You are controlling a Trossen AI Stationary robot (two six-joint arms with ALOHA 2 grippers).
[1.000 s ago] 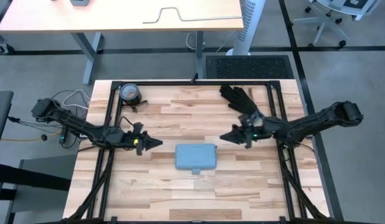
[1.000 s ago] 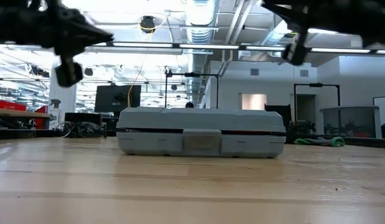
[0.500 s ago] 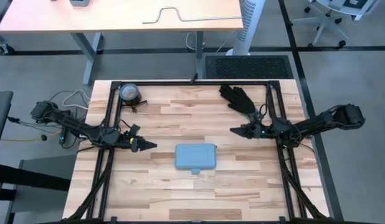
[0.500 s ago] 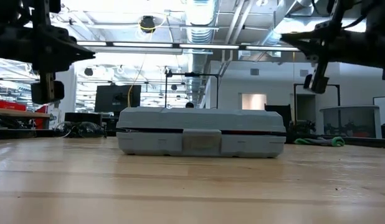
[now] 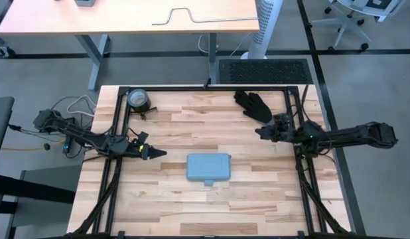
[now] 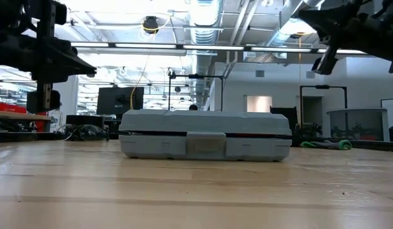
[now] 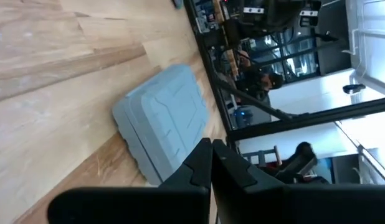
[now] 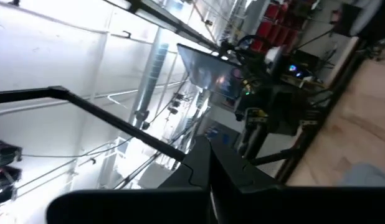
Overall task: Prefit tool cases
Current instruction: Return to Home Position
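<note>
A flat light-blue tool case (image 5: 208,166) lies shut on the wooden table's middle, its bottom flat on the boards and its small handle tab (image 5: 208,182) toward the near edge; the low view shows its front (image 6: 205,144), and it lies ahead of the fingers in the left wrist view (image 7: 162,129). My left gripper (image 5: 162,153) hovers shut to the case's left, above the table. My right gripper (image 5: 258,133) hovers shut to the case's far right, near a black glove (image 5: 253,104). Neither touches the case.
The black glove lies at the table's far right. A roll of tape (image 5: 138,100) sits in the far left corner. A black frame (image 5: 205,87) rims the table. Bare wood surrounds the case on all sides.
My right gripper has drawn back from the case toward the table's right edge and slightly toward the far edge, rising in the low view. My left gripper has pulled back a little toward the left edge. The case has not moved.
</note>
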